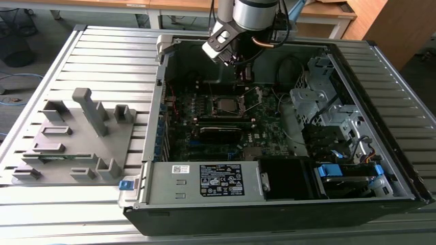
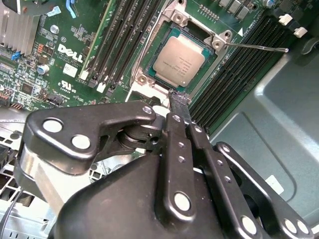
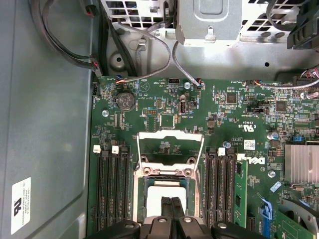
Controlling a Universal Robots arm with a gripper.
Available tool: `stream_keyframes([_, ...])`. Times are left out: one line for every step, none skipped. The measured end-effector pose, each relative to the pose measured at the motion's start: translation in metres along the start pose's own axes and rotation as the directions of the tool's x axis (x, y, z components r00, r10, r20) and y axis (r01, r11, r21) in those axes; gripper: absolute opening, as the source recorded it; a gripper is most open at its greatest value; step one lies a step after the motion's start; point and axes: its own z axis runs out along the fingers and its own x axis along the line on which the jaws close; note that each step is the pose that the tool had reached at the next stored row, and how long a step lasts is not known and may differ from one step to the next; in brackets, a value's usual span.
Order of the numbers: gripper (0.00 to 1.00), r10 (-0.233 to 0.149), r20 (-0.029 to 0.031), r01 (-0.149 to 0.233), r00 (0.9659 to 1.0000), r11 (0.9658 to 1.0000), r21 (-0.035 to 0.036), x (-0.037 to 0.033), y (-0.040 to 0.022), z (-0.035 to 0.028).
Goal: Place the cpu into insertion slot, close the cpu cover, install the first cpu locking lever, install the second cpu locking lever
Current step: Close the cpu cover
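The hand [image 2: 178, 97], fingers pressed together and pinching nothing, is hovering beside the rim of the insertion slot [image 2: 144, 77], at its twelve o'clock in the exterior view. The cpu [image 2: 179, 62] is lying flat inside. To the right of it the cpu cover [image 3: 169, 134] is standing open; I judge that pushing slowly on its frame, never on the cpu, is wisest.

cpu [image 2: 178, 62] seated in insertion slot [image 2: 157, 49]
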Motion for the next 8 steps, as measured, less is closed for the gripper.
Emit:
stream_keyframes([0.11, 0.000, 0.0000, 0.000, 1.0000, 1.0000, 0.0000, 0.0000, 0.0000, 0.0000])
stream_keyframes([0.11, 0.000, 0.0000, 0.000, 1.0000, 1.0000, 0.0000, 0.0000, 0.0000, 0.0000])
stream_keyframes([0.11, 0.000, 0.0000, 0.000, 1.0000, 1.0000, 0.0000, 0.0000, 0.0001, 0.0000])
stream_keyframes([0.11, 0.000, 0.0000, 0.000, 1.0000, 1.0000, 0.0000, 0.0000, 0.0006, 0.0000])
stream_keyframes([0.11, 0.000, 0.0000, 0.000, 1.0000, 1.0000, 0.0000, 0.0000, 0.0013, 0.0000])
stream_keyframes([0.11, 0.000, 0.0000, 0.000, 1.0000, 1.0000, 0.0000, 0.0000, 0.0021, 0.0000])
stream_keyframes([0.11, 0.000, 0.0000, 0.000, 1.0000, 1.0000, 0.0000, 0.0000, 0.0033, 0.0000])
stream_keyframes([0.11, 0.000, 0.0000, 0.000, 1.0000, 1.0000, 0.0000, 0.0000, 0.0046, 0.0001])
